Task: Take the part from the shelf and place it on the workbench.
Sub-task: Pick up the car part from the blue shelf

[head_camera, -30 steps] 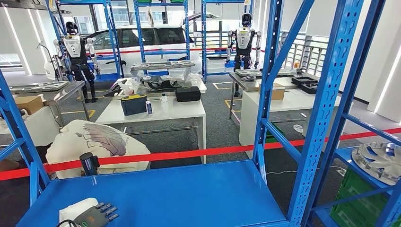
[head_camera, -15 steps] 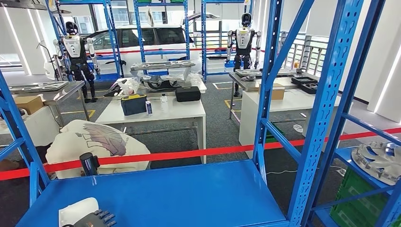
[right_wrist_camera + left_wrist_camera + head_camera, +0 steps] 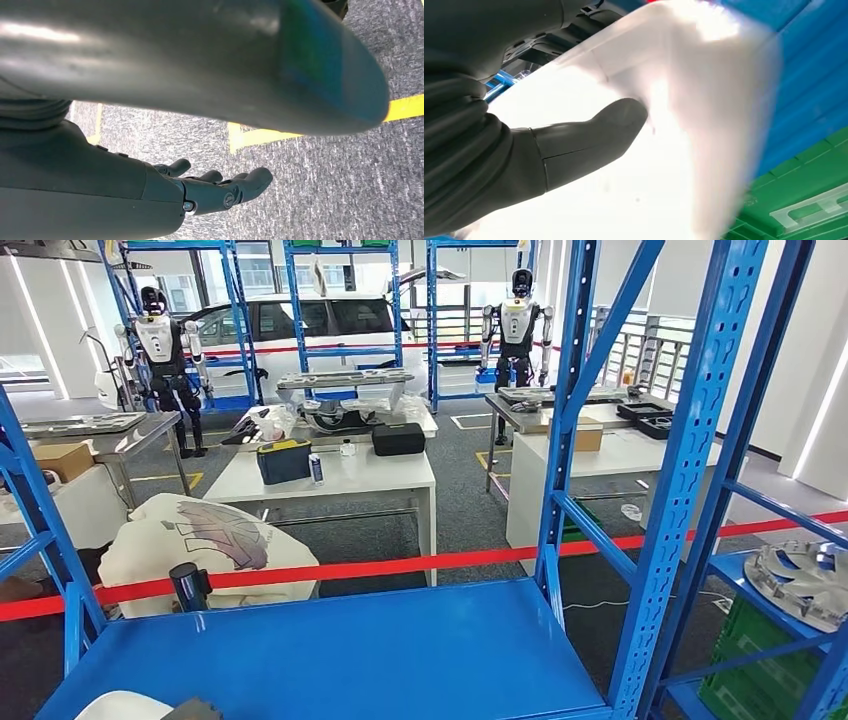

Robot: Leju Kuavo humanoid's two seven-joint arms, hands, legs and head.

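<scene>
Holding the white part (image 3: 664, 150) at the near-left edge of the blue shelf (image 3: 400, 640), the left hand (image 3: 524, 150) is seen with thumb pressed on it. Right hand (image 3: 210, 190) hangs with fingers apart, nothing held. Slip risk judged: smooth surface, one-handed hold, shelf upright (image 3: 690, 440) could be clipped.

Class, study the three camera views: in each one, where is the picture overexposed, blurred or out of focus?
Left wrist view: the white part held by the left hand is blown out to near-pure white, its edge smeared. Right wrist view: a close grey robot part is out of focus, while the right hand and carpet stay sharper. Head view: evenly lit, and the blue shelf is crisp.
</scene>
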